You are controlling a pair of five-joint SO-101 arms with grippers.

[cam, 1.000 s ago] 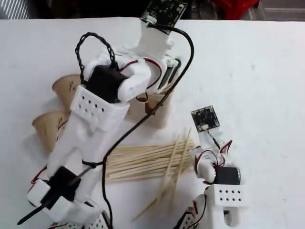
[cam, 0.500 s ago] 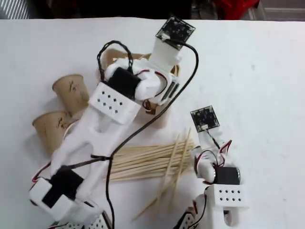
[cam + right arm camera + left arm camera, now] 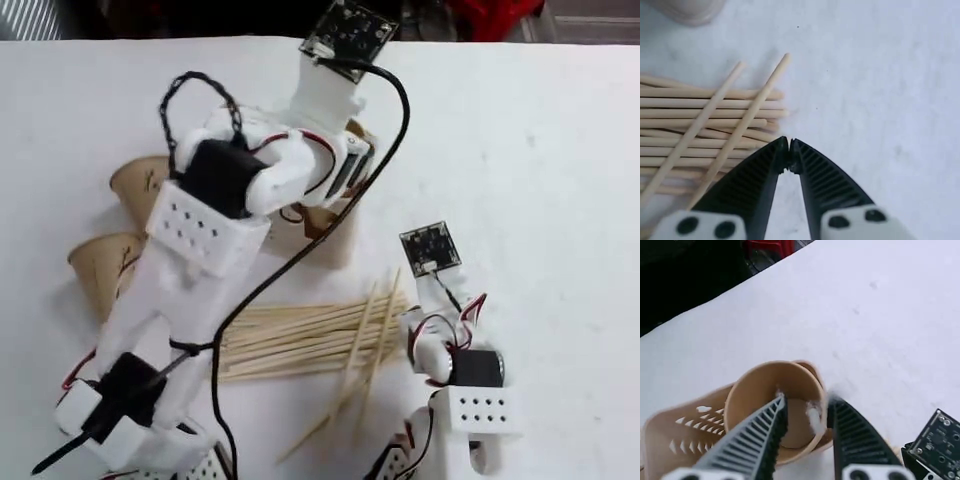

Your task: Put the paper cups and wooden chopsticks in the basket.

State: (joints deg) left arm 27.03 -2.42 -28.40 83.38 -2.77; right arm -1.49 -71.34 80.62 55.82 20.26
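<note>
White L arm over basket, its gripper (jaws apart) astride cup rim.

Surface white. Paper cups tan-brown, small dark marks on sides. Wooden chopsticks pale natural wood. Basket beige, leaf-shaped cut-out pattern. Left hand, right hand: black ribbed fingers, white bases. Camera boards black; arm shells white.

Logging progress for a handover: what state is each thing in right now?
paper cup, upright, in the basket
basket, upright, holding that cup
left gripper, open, astride that cup's rim
two other cups, on the table, outside basket
chopsticks, loose pile on the table
right gripper, shut, empty
</note>
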